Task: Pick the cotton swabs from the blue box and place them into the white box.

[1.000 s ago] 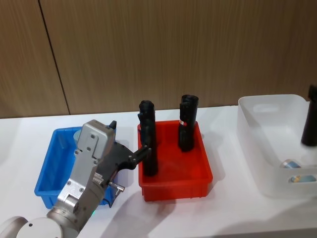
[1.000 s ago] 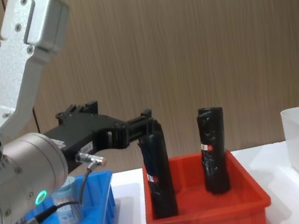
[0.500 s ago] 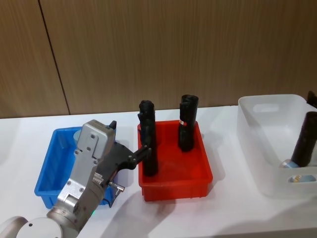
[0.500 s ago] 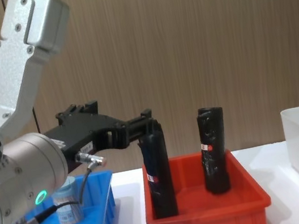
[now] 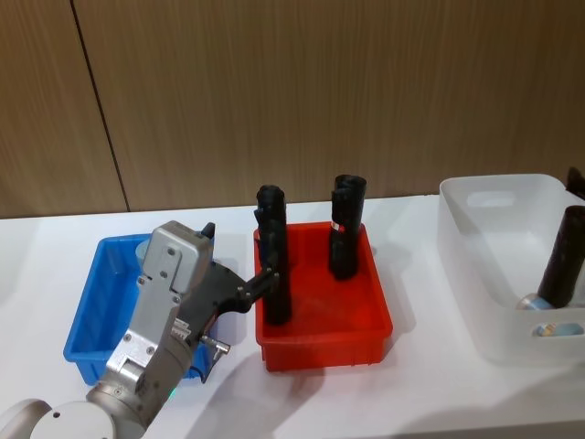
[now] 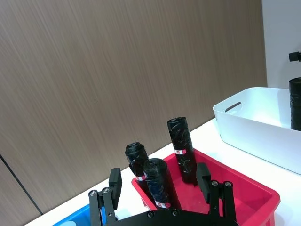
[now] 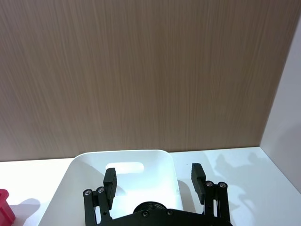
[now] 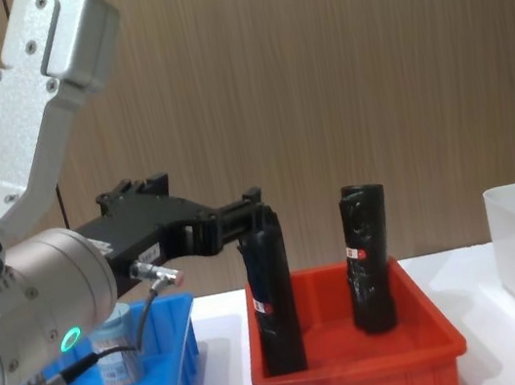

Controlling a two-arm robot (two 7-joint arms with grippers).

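1. Mostly hidden: the blue box (image 5: 87, 340) sits behind the left arm; one cotton swab jar (image 8: 116, 352) shows in it, partly behind the arm's cable. A second lid edge at the box's far corner is hard to make out.
2. White box (image 5: 498, 265) is cut off at the right edge; two cotton swab jars lie at its near end, partly visible.
3. Count: three black rolls (image 6: 181, 148) upright in the red bin (image 5: 322, 315), between the two boxes on the bench (image 5: 366, 393).
4. Left gripper (image 6: 160, 188) hovers between blue box and red bin, fingers wide apart, holding nothing.
5. Right gripper (image 7: 155, 181) is over the white box, fingers spread wide, empty.
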